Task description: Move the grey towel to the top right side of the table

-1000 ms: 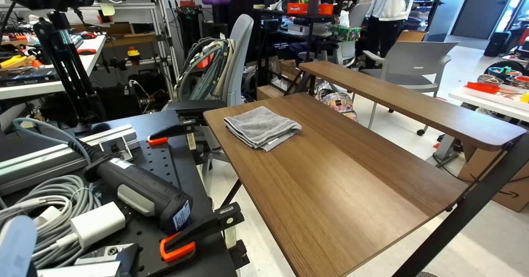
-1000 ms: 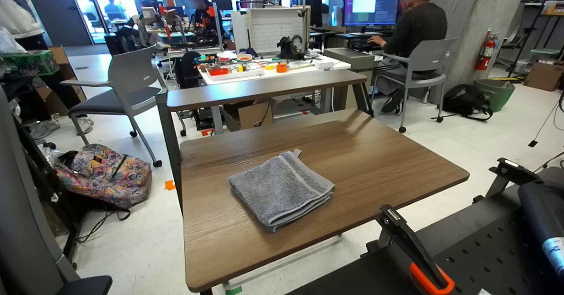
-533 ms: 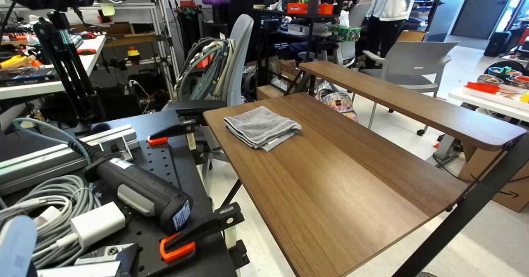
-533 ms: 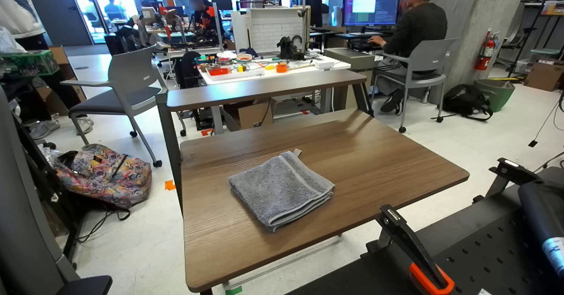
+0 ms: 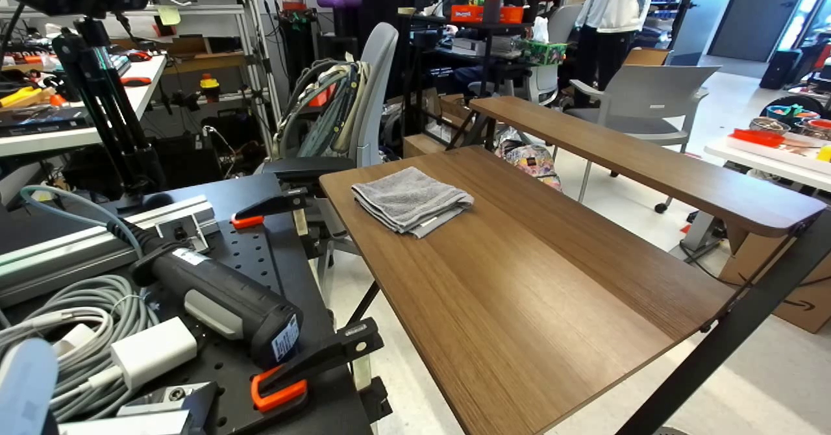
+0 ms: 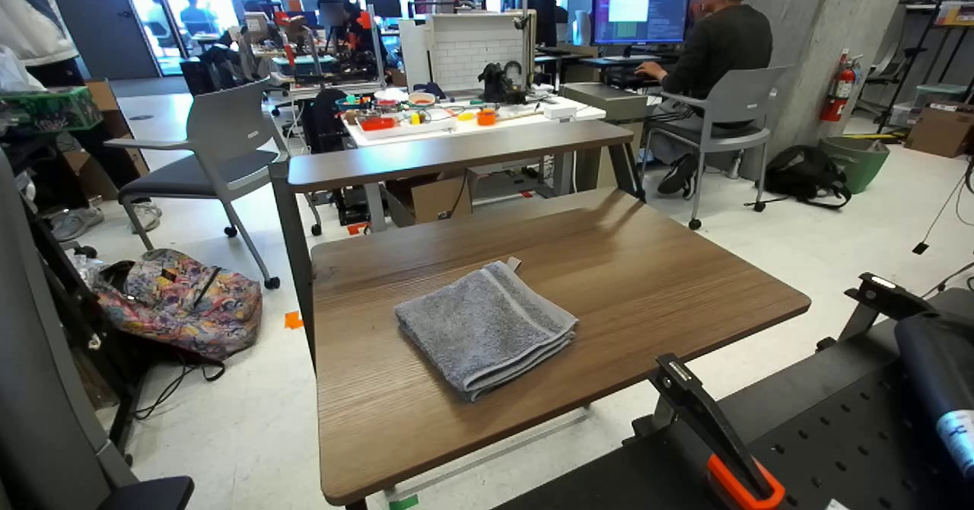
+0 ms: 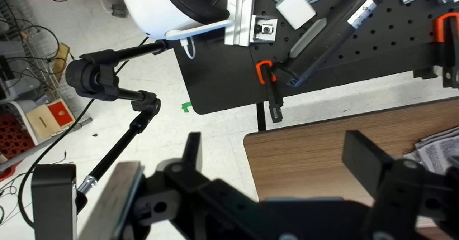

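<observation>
grey towel (image 6: 487,323): folded in layers, flat on the table (image 7: 287,168); at the right of the wrist view it shows past the claw (image 7: 274,139), partly hidden by its linkage.
table: brown wood-grain top, below the claw; a rounded corner shows in the gap.
claw: spread wide, its fingers (image 7: 192,150) well apart, floor (image 7: 222,150) and table corner visible between them; the towel lies off to one side, apart from both.
orange-and-black clamp (image 7: 273,96): ahead of the fingertips, on the edge of the black desk (image 7: 222,89).
black desk: ahead of the claw, perforated over part of its top, bearing a white adapter (image 7: 296,9) and a black cylindrical tool (image 7: 333,39).
red perforated basket (image 7: 12,134): at the left edge of the wrist view, well out from the claw; contents cannot be told.
multicoloured backpack (image 6: 190,312): on the floor in an exterior view, farther from the claw than the towel; contents hidden.
orange-red bin (image 5: 464,13): in the background of an exterior view, farther from the claw than the towel, green and yellow bits poking above its rim.
cardboard box (image 6: 437,199): past the table's raised shelf (image 6: 456,158), well apart from the claw; inside cannot be made out.
</observation>
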You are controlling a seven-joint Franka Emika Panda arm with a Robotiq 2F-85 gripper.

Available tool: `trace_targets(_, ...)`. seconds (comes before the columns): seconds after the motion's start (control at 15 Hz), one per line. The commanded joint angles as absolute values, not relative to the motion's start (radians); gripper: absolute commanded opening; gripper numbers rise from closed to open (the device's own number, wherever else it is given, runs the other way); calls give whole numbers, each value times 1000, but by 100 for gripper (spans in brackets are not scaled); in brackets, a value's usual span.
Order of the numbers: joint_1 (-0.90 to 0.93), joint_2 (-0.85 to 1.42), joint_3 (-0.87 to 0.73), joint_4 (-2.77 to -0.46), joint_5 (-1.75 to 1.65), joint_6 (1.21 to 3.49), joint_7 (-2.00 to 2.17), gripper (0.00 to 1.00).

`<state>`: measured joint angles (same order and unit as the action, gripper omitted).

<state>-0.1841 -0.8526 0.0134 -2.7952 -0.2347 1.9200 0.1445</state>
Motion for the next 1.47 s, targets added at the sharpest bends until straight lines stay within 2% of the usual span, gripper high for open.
trace_targets(0.0, -120, -759, 62, -2773, -153, 1968, 251, 100)
trace_targets(0.6, 27, -284, 236, -2620, 167, 2417, 609, 100)
trace_targets(0.93, 17, 30, 270, -2462, 32, 2666, 910, 100)
trace_targets(1.0, 61, -105, 231, -2553, 91, 2591, 803, 100)
trace_targets(1.13, 72, -43, 217, -2527, 80, 2609, 819, 100)
trace_targets(1.4, 72, -73, 218, -2539, 79, 2607, 818, 100)
